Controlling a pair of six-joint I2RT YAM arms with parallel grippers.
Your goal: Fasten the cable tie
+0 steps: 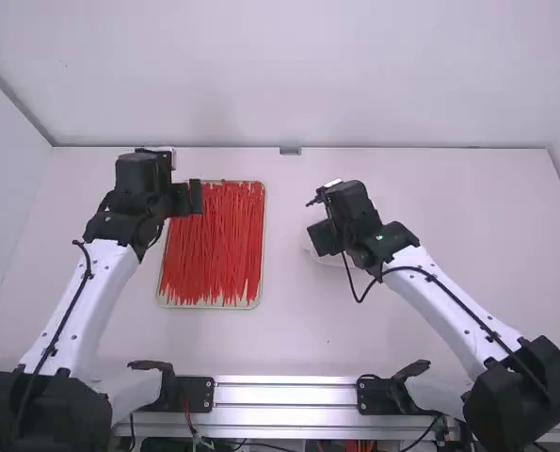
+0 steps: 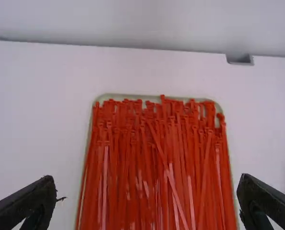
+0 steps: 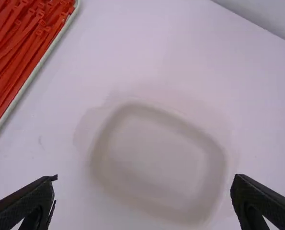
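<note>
A thick pile of red cable ties (image 1: 216,243) lies lengthwise in a pale tray (image 1: 257,303) left of the table's middle. My left gripper (image 1: 193,198) hangs above the tray's far left corner, open, with nothing between its fingers (image 2: 27,203); the cable ties (image 2: 156,163) spread below it. My right gripper (image 1: 323,237) hovers open over a small white rounded container (image 3: 156,158) to the right of the tray; the container looks empty. One black fingertip (image 3: 25,203) shows at each lower corner of the right wrist view.
A small grey bracket (image 1: 290,150) sits on the back wall's foot. White walls close the table at the back and both sides. Bare tabletop stretches right of the white container (image 1: 315,254) and in front of the tray.
</note>
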